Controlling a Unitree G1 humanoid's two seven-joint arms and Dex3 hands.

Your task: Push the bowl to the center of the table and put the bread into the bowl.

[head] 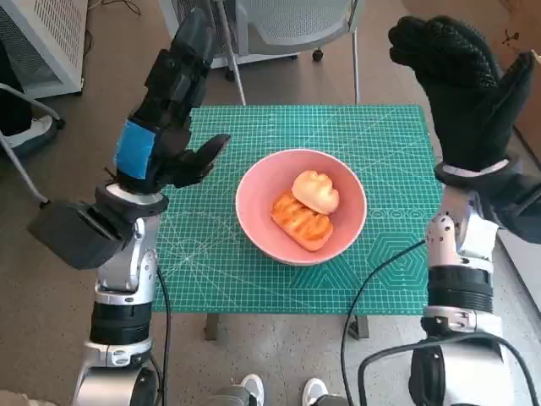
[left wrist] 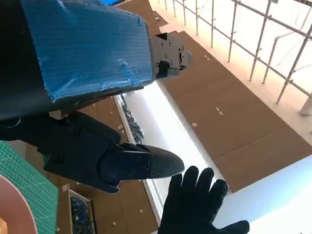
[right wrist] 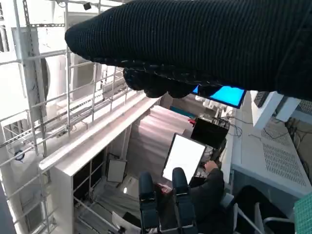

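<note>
Both robot hands, left (head: pixel 165 139) and right (head: pixel 465 89), hover open, seemingly empty, flanking the bread-filled bowl (head: pixel 254 211)

One pink bowl (head: pixel 301 205), two bread pieces in it: one pale bun (head: pixel 315 191), one orange-glazed loaf (head: pixel 301 221). One green cutting mat (head: pixel 380 152), one chair (head: pixel 287 21) behind the table. Two robot hands: left hand (head: pixel 173 110), right hand (head: pixel 461 85); one seated person (right wrist: pixel 204 192).
</note>
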